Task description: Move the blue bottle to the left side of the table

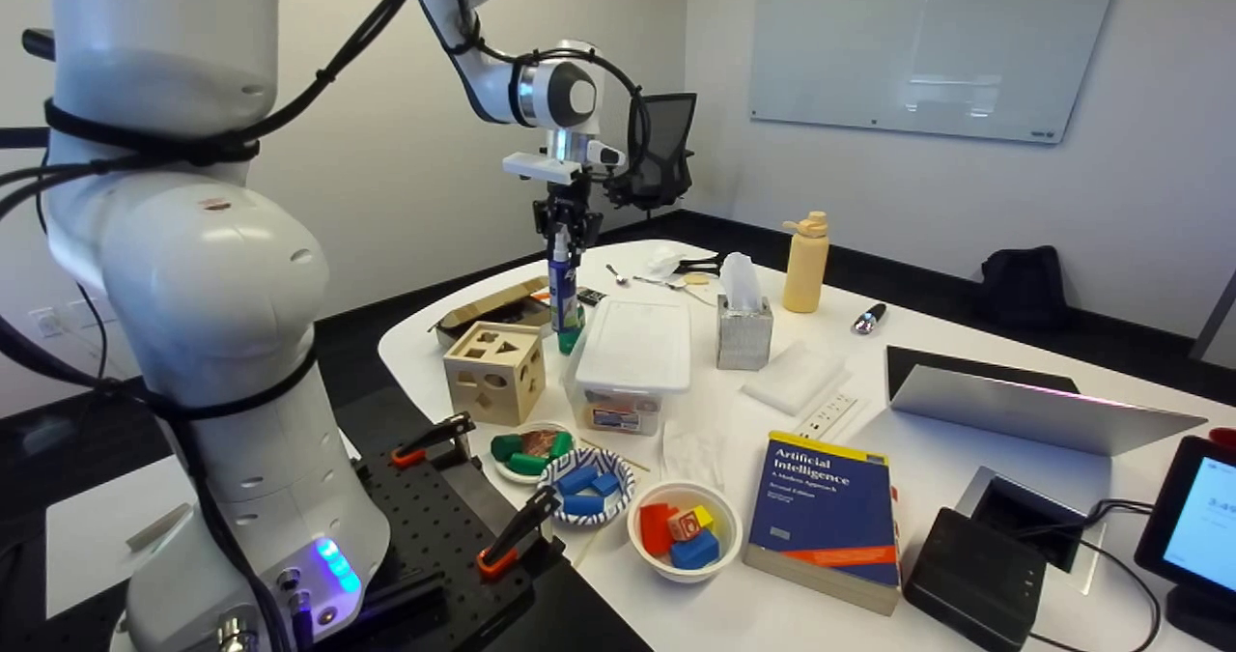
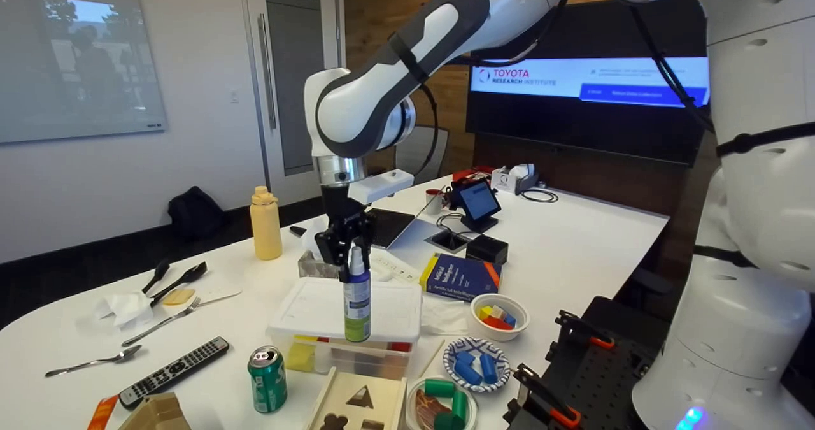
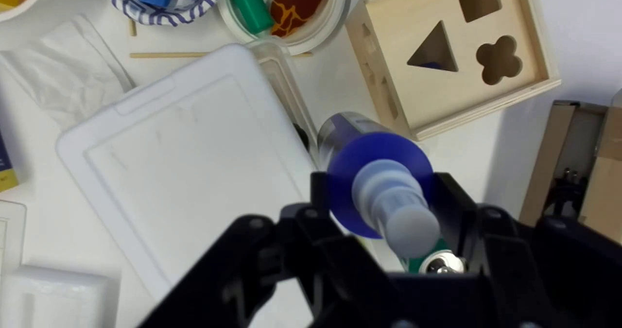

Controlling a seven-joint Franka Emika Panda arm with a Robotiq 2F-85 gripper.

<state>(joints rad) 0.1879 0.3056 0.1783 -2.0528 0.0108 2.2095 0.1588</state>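
The blue bottle [image 1: 562, 290] is slender, with a pale narrow nozzle on top and a green lower label; it also shows in an exterior view [image 2: 357, 309]. My gripper [image 2: 350, 261] is shut on the bottle's upper part, with a finger on each side of its blue shoulder [image 3: 347, 192] in the wrist view. The bottle hangs upright, and its base appears raised above the white table [image 2: 573, 239]. It is beside the lidded plastic box [image 1: 637, 343]. The bottle's lower body is mostly hidden in the wrist view.
A wooden shape box [image 1: 495, 372], a green can [image 2: 267, 379] and a cardboard box [image 1: 502, 309] stand near the bottle. A tissue box [image 1: 744, 333], a tan bottle [image 1: 807, 266], a book [image 1: 821, 512] and several bowls are elsewhere on the table. A remote [image 2: 175, 369] and cutlery lie beyond the can.
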